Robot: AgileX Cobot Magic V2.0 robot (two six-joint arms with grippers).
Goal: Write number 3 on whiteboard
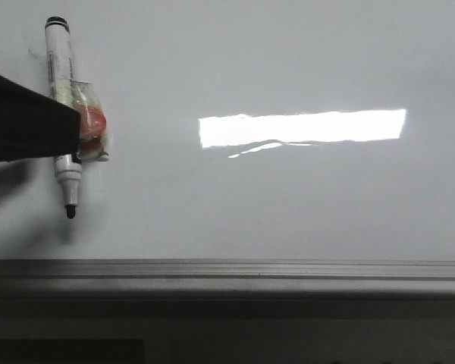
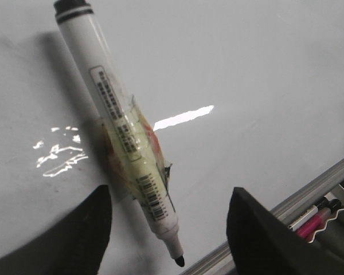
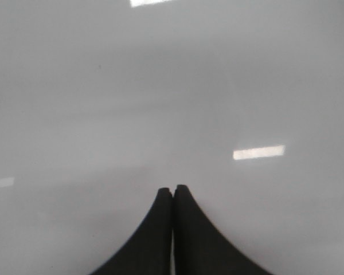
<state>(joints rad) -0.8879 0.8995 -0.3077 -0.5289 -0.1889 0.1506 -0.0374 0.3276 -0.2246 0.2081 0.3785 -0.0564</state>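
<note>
Front view: marker lies at upper left on the whiteboard, tip toward the rail; its barcode label's print is unreadable. Left gripper gapes wide, empty, straddling it. Right gripper is pressed closed over bare board.

glossy whiteboard, unmarked, bright rectangular reflection

The marker lies on the whiteboard at its left, behind the rail along the near edge.
</note>
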